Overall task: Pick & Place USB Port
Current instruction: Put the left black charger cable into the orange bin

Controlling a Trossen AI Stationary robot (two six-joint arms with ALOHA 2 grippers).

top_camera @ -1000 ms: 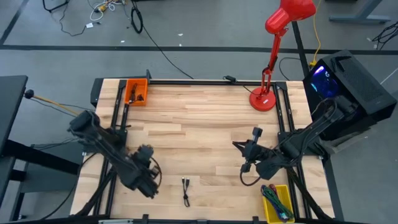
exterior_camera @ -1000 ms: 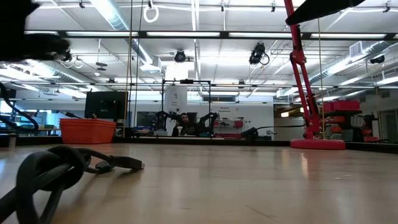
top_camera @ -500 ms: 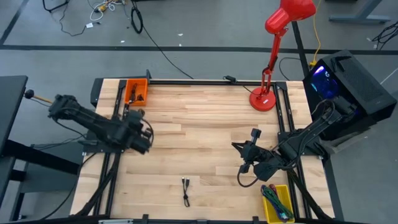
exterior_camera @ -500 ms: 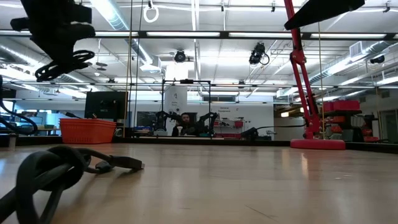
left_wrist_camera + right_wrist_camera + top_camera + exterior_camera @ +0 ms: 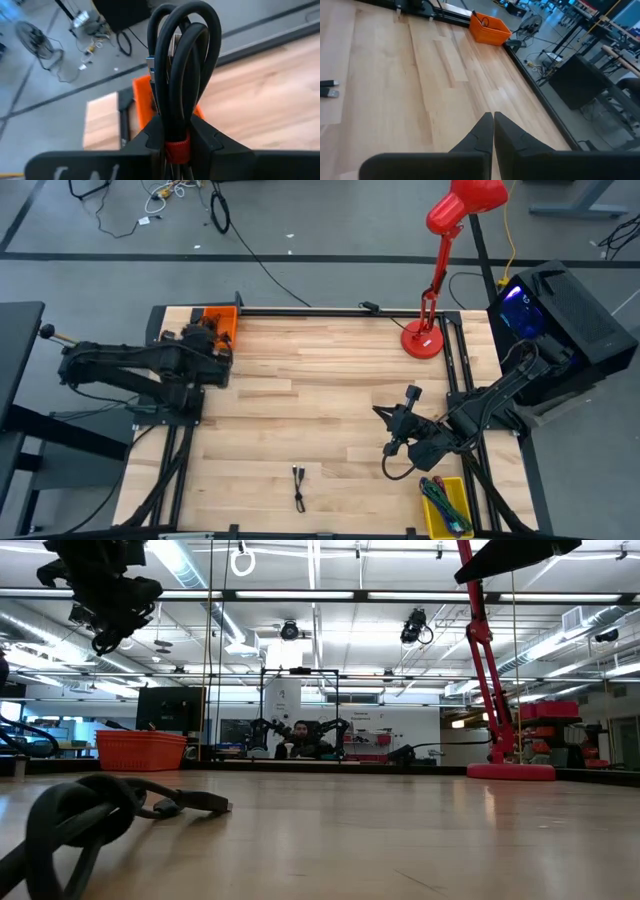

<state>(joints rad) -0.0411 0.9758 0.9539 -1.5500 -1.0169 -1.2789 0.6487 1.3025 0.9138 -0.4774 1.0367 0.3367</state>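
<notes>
From above, the left gripper [image 5: 205,345] is hanging by the table's far left corner, just beside the orange bin [image 5: 222,321]; the bin is lying immediately ahead of it, so the left arm is plainly the nearer one for the drop, while the right gripper [image 5: 397,420] is waiting well apart on the right side, and a second, loose cable [image 5: 299,487] is lying near the front edge. The held cable itself is too small to make out here. At table height, the left gripper [image 5: 105,590] is hanging high with a dark loop dangling under it, above and a little short of the orange bin [image 5: 141,750]; how far forward it stands over the bin is hard to judge. The left wrist camera is showing the fingers clamped on a coiled black USB cable [image 5: 182,65], its loops running upright, the bin [image 5: 145,102] partly hidden behind them. The right wrist camera is showing its fingers [image 5: 479,134] pressed together, holding nothing.
</notes>
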